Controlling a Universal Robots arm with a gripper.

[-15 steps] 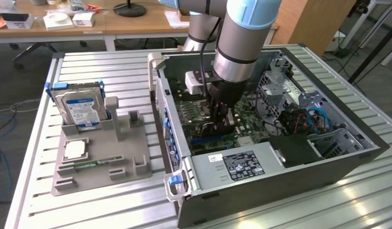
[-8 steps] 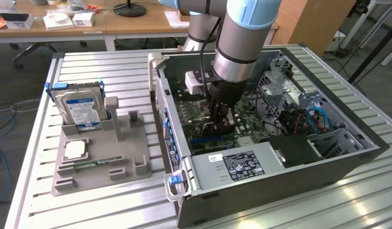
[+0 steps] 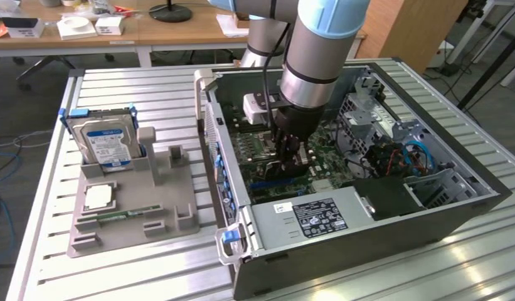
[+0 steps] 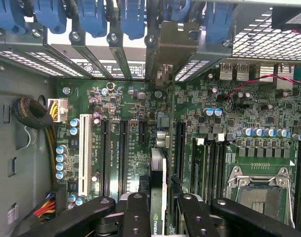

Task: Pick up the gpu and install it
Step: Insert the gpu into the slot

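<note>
Install step in hand: the gripper (image 4: pixel 160 210) pinches the gpu (image 4: pixel 158 165) edge-on inside the computer case (image 3: pixel 382 244), seemingly just above a motherboard (image 4: pixel 125 98) slot. Seating calls for square alignment.

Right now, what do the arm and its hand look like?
The arm is a thick grey-silver tube with a light blue joint cap and a black band near the wrist. A pale box sits at its side, and a black cable runs along it. The hand is black, with linked bars studded with round pins.
</note>
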